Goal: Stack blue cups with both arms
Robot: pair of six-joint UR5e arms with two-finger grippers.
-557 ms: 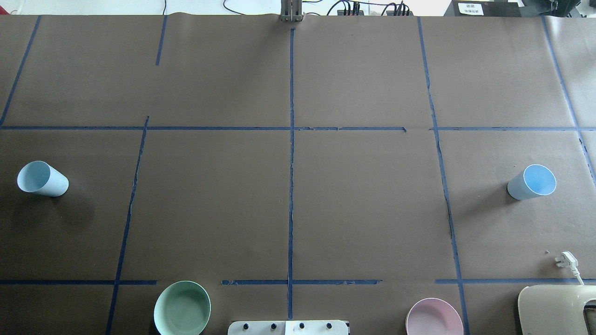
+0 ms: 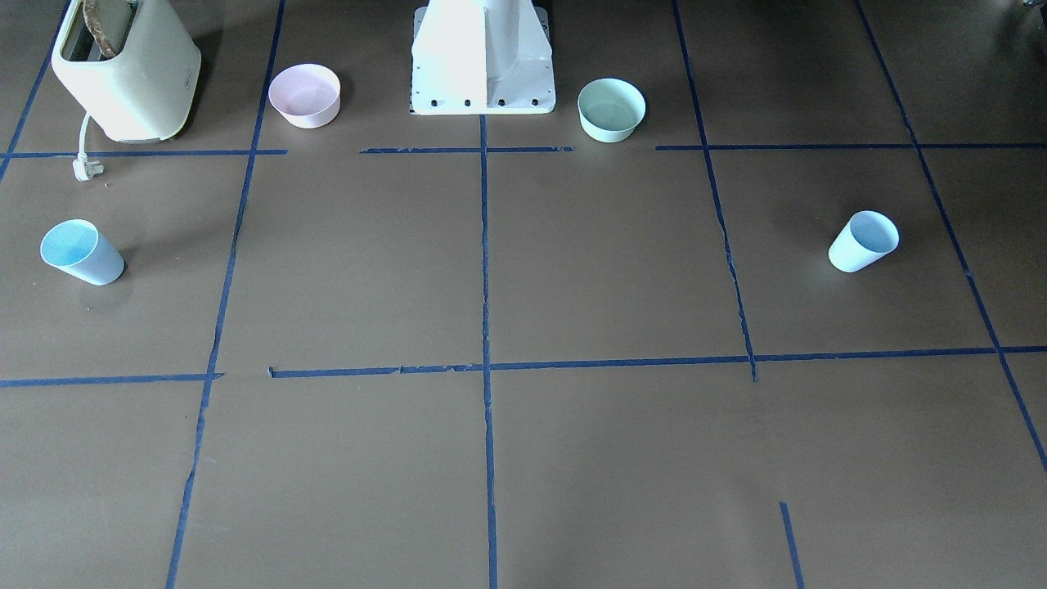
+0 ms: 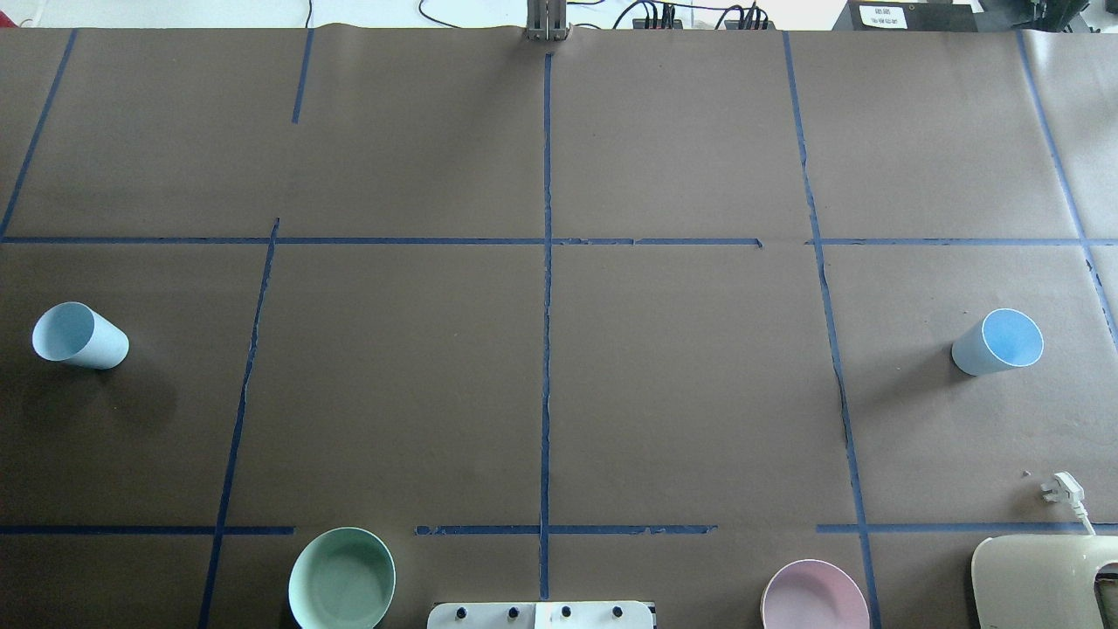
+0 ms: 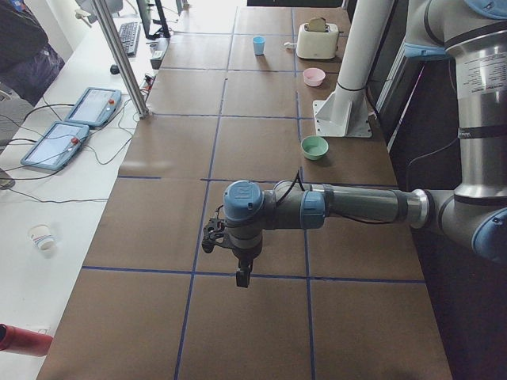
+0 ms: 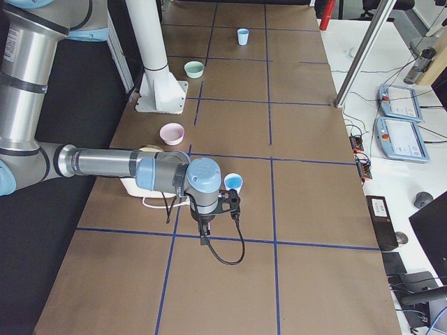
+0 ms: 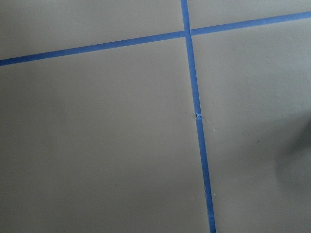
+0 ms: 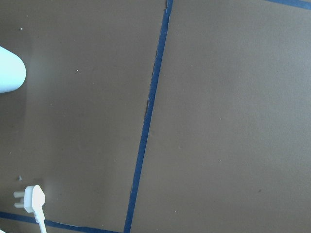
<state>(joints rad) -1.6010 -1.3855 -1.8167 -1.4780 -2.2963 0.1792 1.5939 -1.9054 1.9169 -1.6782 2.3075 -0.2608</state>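
Observation:
Two pale blue cups stand upright and far apart on the brown table. One cup (image 3: 79, 336) is at the robot's left end and also shows in the front view (image 2: 863, 241). The other cup (image 3: 997, 342) is at the right end and shows in the front view (image 2: 82, 252) and the right side view (image 5: 234, 183). The left gripper (image 4: 242, 273) hangs above the table at the left end. The right gripper (image 5: 206, 227) hangs close beside the right cup, whose base edge shows in the right wrist view (image 7: 9, 75). I cannot tell whether either gripper is open or shut.
A cream toaster (image 3: 1039, 577) with a white plug (image 3: 1061, 487) sits at the near right corner. A mint-green bowl (image 3: 341, 578) and a pink bowl (image 3: 814, 596) flank the white pedestal (image 2: 483, 57). Blue tape lines cross the table.

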